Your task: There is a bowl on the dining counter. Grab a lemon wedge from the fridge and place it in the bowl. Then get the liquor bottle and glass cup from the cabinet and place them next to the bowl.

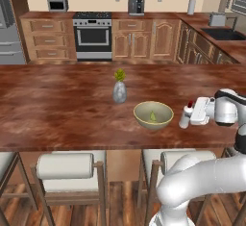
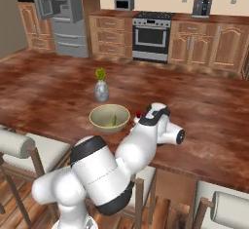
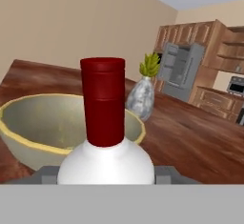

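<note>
On the reddish dining counter (image 1: 57, 109) stands the olive-tan bowl (image 1: 140, 116) (image 2: 97, 121) (image 3: 43, 123), with the small yellow-green lemon wedge (image 1: 153, 117) (image 2: 114, 120) lying inside it. Just right of the bowl, my gripper (image 1: 188, 116) (image 3: 106, 176) is shut on the liquor bottle (image 1: 184, 118) (image 3: 103, 104). The bottle is upright, and its red cap (image 2: 138, 113) is above the bowl's rim. I cannot tell whether its base touches the counter. The fridge (image 2: 63, 13) stands with its upper doors open. The glass cup is out of view.
A grey vase with a green sprig (image 1: 119, 90) (image 2: 101, 89) stands behind the bowl. Stools (image 1: 65, 167) line the counter's near edge. An open wall cabinet with shelves (image 3: 232, 49) is beside the fridge. A stove (image 1: 93, 35) and wall counters run along the back.
</note>
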